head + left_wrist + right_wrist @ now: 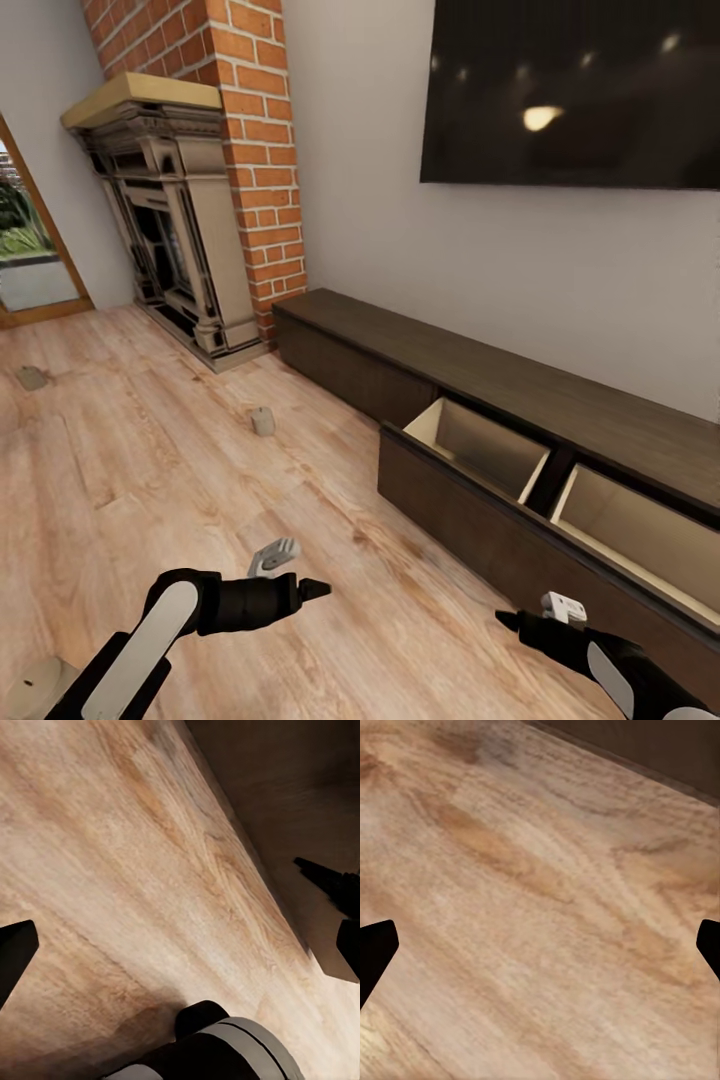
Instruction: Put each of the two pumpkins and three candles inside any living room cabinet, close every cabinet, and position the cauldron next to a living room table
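Observation:
The long, low dark-brown cabinet (480,375) runs along the right wall. Two of its drawers (485,440) (640,525) stand pulled out, and their pale beige insides look bare. Three small pale candles rest on the wood floor: one (262,421) ahead of the cabinet's left end, one (30,377) far left, one (30,685) beside my left arm. My left gripper (312,589) (180,945) hovers open over bare floor. My right gripper (508,620) (540,945) is open too, just short of the open drawer's front. The pumpkins, cauldron and table are out of view.
A stone fireplace (170,230) with a brick chimney (255,150) fills the far left corner. A glass door (25,250) lies beyond it. A dark TV screen (570,90) hangs above the cabinet. Wood floor (150,480) stretches between me and the fireplace.

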Available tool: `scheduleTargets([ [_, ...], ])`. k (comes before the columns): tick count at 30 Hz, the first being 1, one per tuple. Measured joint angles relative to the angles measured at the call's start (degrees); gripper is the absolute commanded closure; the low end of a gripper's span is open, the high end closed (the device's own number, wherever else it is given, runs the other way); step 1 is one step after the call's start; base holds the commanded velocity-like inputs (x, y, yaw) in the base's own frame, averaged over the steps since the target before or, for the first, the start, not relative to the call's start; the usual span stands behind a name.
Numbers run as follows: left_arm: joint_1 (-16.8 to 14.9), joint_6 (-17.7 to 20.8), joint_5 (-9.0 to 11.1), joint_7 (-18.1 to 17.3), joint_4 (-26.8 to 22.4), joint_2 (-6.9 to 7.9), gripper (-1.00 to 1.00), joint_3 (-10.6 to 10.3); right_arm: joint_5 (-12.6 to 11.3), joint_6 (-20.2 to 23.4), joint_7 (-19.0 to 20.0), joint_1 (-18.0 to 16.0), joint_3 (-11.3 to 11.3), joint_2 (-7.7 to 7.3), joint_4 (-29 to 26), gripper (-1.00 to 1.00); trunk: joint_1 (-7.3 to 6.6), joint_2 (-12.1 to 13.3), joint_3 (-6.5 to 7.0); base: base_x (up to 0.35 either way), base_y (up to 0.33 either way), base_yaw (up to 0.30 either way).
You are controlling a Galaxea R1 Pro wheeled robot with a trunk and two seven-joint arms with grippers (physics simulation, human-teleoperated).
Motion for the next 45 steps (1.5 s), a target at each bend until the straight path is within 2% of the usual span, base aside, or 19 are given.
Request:
scheduleTargets([
  [5,-0.01,-0.03,0.10,2.11,0.00,-0.20,-1.00,0.02,0.01,-0.03,-0.11,0.00,0.19,0.02,0.08,-1.00,-0.13,0.07,1.11,0.000,0.000,0.005],
  [10,0.01,-0.11,0.04,2.69,0.04,0.02,-1.00,0.18,-0.01,0.01,-0.84,-0.01,0.29,0.54,0.11,-1.00,-0.13,0.07,1.12,0.000,0.000,0.191],
  [15,0.09,-0.10,-0.05,2.82,0.28,0.11,-1.00,2.50,0.07,0.00,-4.48,-0.02,0.31,0.96,0.12,-1.00,-0.13,0.07,1.12,0.000,0.000,0.277],
  [18,0.09,-0.11,-0.03,2.78,0.32,0.21,-1.00,2.95,0.07,0.00,-5.04,-0.02,0.31,1.07,0.12,-1.00,-0.13,0.07,1.12,0.000,0.000,0.286],
  [24,0.10,-0.17,-0.03,3.04,0.39,0.28,-1.00,3.10,0.09,0.00,-5.29,-0.02,0.32,1.39,0.12,-1.00,-0.13,0.07,1.12,0.000,0.000,0.287],
  [29,0.10,-0.13,0.07,8.81,0.32,-0.12,-1.00,3.02,0.11,-0.08,-5.31,-0.02,0.32,1.43,0.10,-1.00,-0.13,0.07,1.12,0.000,0.000,0.286],
  [32,0.10,-0.11,0.16,10.47,0.12,-0.38,-1.00,2.89,0.10,-0.03,-5.30,-0.02,0.32,1.42,0.10,-1.00,-0.13,0.07,1.10,0.000,0.000,0.283],
  [45,0.10,-0.06,0.16,11.25,0.19,-0.47,-1.00,2.94,0.06,-0.01,-5.22,-0.02,0.33,1.44,0.13,-1.00,-0.13,0.07,0.80,0.000,0.026,0.280],
])
